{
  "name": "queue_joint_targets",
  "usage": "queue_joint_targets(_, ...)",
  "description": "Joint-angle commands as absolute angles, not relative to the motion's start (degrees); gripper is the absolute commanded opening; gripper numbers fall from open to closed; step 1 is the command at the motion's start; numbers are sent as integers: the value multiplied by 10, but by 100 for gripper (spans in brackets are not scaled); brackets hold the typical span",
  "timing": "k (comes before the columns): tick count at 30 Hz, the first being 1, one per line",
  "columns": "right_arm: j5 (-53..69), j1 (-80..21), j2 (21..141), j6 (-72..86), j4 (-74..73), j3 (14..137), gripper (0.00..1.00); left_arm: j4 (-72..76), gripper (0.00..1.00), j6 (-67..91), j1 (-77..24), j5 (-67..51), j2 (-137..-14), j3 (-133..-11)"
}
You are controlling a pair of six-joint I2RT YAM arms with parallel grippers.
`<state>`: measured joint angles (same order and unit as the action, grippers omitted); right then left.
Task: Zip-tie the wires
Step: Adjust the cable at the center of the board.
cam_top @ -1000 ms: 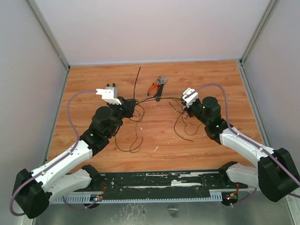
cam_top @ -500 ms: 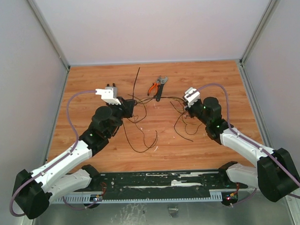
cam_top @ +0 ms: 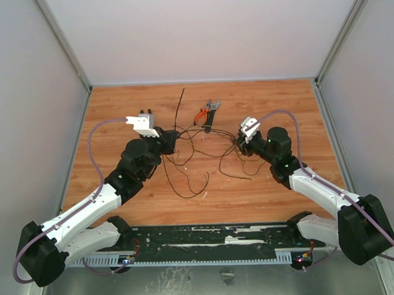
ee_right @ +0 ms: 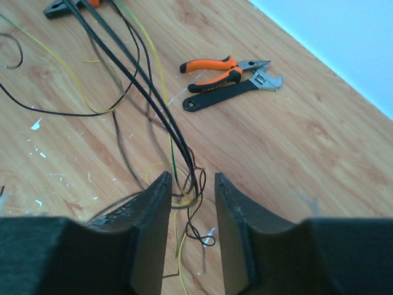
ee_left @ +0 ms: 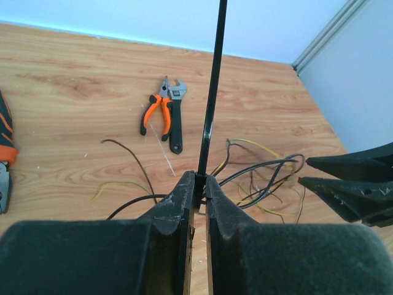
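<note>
The zip tie (ee_left: pixel 212 92) is a straight black strip. My left gripper (ee_left: pixel 199 184) is shut on its lower end and holds it pointing away; in the top view the strip (cam_top: pixel 179 109) runs from the left gripper (cam_top: pixel 173 139) toward the back. The wires (cam_top: pixel 198 150) lie in loose black, brown and yellow loops between the two grippers. My right gripper (ee_right: pixel 191 178) is open, its jaws on either side of a bunch of the wires (ee_right: pixel 126 70) without pinching them. It shows in the top view (cam_top: pixel 238 143) and at the right of the left wrist view (ee_left: pixel 350 181).
Orange-handled pliers (cam_top: pixel 200 114) and a black adjustable wrench (cam_top: pixel 211 116) lie side by side behind the wires, also in both wrist views (ee_left: pixel 155 110) (ee_right: pixel 215 66). Another orange-and-black tool (ee_left: pixel 3 147) sits at the left edge of the left wrist view. Grey walls enclose the wooden table (cam_top: pixel 280 106).
The wires were stretched between the grippers and now hang slack in wider loops on the table. My right gripper has shifted a little to the left. The left gripper has barely moved.
</note>
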<state>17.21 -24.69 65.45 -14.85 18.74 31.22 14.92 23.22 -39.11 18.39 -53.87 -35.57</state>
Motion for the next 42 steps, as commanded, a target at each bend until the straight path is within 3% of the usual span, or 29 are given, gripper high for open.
queue_joint_targets(1, 210, -243, 635, -152, 205, 302, 41, 175, 0, 234, -386, 186, -542, -365)
queue_joint_targets(5, 226, -242, 614, -157, 205, 294, 66, 177, 0, 235, -386, 184, -547, -368)
queue_joint_targets(12, 282, -246, 573, -120, 212, 302, 70, 178, 0, 244, -386, 183, -559, -371)
queue_joint_targets(19, 251, -363, 566, -73, 452, 200, 63, 179, 0, 262, -386, 184, -559, -373)
queue_joint_targets(27, 151, -520, 765, -130, 679, 208, 48, 178, 0, 283, -386, 176, -557, -376)
queue_joint_targets(30, 152, -537, 844, -141, 723, 245, 43, 178, 0, 286, -386, 174, -554, -377)
queue_joint_targets(42, 133, -544, 1010, -174, 755, 365, 42, 183, 0, 298, -386, 155, -542, -374)
